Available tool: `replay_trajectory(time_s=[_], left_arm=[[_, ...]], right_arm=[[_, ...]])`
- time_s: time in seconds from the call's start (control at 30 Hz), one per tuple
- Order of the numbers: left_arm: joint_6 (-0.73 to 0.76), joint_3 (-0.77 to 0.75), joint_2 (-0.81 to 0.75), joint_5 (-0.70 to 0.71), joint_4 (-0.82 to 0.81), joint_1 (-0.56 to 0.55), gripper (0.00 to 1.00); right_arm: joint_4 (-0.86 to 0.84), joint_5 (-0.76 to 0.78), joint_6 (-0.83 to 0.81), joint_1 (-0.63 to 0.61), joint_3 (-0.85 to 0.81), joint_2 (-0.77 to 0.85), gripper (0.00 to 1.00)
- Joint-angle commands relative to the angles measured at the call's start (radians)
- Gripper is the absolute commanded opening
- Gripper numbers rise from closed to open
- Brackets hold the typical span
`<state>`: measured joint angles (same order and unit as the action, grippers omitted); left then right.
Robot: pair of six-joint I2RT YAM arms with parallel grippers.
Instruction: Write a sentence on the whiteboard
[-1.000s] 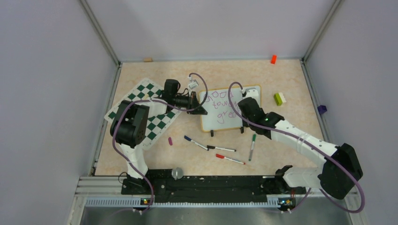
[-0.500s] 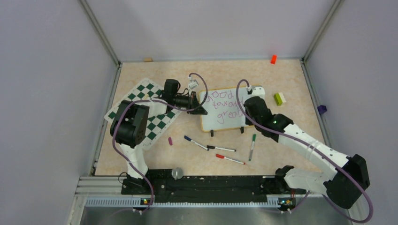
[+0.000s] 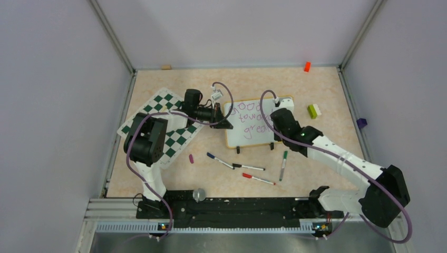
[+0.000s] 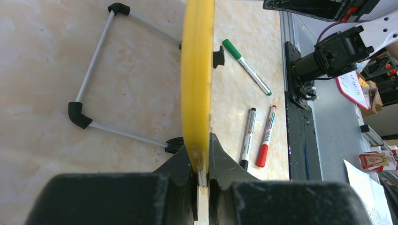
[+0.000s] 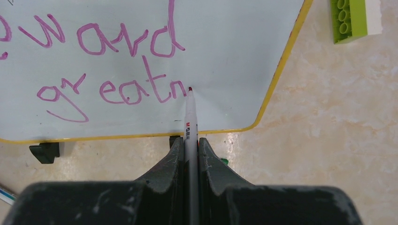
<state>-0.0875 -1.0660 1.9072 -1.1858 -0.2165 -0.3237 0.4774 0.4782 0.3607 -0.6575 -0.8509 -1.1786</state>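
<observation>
Overhead, one small whiteboard with a yellow frame, propped on one wire stand at the middle of the table, just right of one green-and-white chess mat. On the board, one sentence in purple handwriting, three lines so far: "Good", "toward", "greatn".

Left gripper clamped tight on the board's left edge, one jaw on each face of the yellow frame. Right gripper closed on one pen, its tip on the board just after the final "n", close to the near right corner.

Four loose pens on the table, nearer than the board: blue pen, black pen, red pen, green pen. One purple cap left of them. One green-and-white brick just right of the board. One orange block at the far edge.

Compared with half a second earlier: right wrist shifted slightly left and nearer. Left arm, board and loose pens unchanged.
</observation>
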Motion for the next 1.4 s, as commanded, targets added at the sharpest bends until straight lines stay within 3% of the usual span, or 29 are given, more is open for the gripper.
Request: replay_trajectory(time_s=[0.0,0.33,1.37], left_arm=[[0.058,0.007,0.013,0.058,0.020,-0.014,0.00],[0.058,0.008,0.013,0.060,0.021,-0.014,0.00],[0.058,0.009,0.011,0.060,0.019,-0.013,0.00]], right_arm=[[-0.048,0.035,0.007,0.014,-0.029,-0.026,0.00],[-0.034,0.089,0.020,0.039,-0.025,-0.020,0.00],[-0.086,-0.032,-0.017,0.044,-0.053,0.008,0.00]])
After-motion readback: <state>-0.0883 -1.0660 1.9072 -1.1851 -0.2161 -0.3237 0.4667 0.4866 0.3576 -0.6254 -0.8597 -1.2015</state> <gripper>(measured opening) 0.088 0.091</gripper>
